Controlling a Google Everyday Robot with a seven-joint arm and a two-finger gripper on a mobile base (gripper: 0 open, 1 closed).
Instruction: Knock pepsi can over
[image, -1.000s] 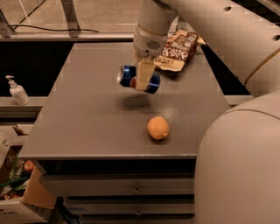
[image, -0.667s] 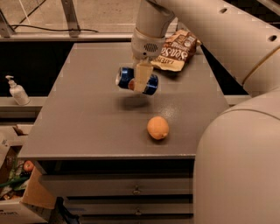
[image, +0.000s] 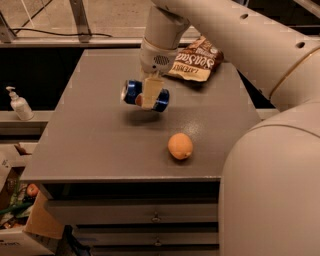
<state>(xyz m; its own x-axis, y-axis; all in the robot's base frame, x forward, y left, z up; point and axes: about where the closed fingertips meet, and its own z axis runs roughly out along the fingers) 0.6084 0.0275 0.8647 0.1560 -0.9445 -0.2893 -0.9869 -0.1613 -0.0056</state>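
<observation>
The blue pepsi can lies on its side in my gripper, its silver end pointing left. It hangs a little above the grey table, with its shadow on the surface just beneath. My gripper reaches down from the arm at the top centre and is opening at the middle of the can, one pale finger across its front. The far side of the can is hidden behind the finger.
An orange fruit sits on the table near the front edge, right of the can. A brown snack bag lies at the back right. A soap bottle stands on a ledge at left. My arm's body fills the right side.
The gripper with the sideways can has shifted slightly to the left and a touch lower. The orange and the bag have not moved.
</observation>
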